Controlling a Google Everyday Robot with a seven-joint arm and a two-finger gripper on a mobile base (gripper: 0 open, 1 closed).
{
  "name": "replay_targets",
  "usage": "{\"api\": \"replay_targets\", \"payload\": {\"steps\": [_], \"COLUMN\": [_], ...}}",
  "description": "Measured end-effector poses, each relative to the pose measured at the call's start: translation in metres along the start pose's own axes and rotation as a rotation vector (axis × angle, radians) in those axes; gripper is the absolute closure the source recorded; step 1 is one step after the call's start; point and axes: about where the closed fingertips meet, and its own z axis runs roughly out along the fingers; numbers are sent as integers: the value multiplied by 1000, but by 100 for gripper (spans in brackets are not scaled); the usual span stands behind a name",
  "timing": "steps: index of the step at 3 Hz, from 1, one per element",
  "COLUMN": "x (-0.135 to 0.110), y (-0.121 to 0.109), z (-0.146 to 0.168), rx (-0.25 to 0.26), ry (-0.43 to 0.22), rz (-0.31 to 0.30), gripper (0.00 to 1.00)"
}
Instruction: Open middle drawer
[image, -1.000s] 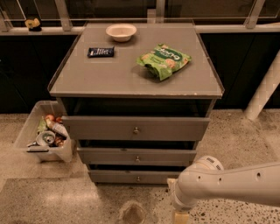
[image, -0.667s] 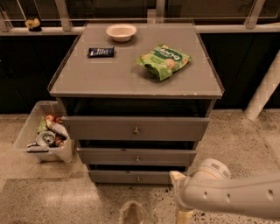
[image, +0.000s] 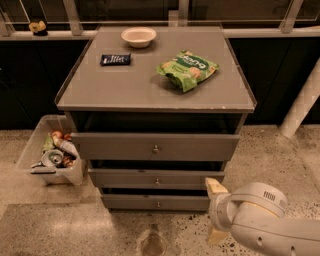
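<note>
Grey wooden middle drawer (image: 125, 178) of three, one round metal knob (image: 157, 181) each; tan-fingered end effector (image: 216, 210) spread, empty, beside its right end.

On the grey bench (image: 125, 92), the crumpled green plastic snack bag (image: 187, 69) has big white lettering across its front, but it's angled & can't be read w/ certainty. The small black rectangular wrapped bar (image: 115, 59) at back-left has pale print, also not legible. No other txt, nos. or signs readable, incl. on the gripper (image: 216, 212), low at right by the cabinet's bottom corner.
</note>
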Motion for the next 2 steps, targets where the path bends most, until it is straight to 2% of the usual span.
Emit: {"api": "replay_targets", "payload": {"steps": [1,2], "x": [0,11], "y": [0,-24], "z": [0,10], "rx": [-1,35], "ry": [0,-6], "rz": [-1,6], "gripper": [0,0]}}
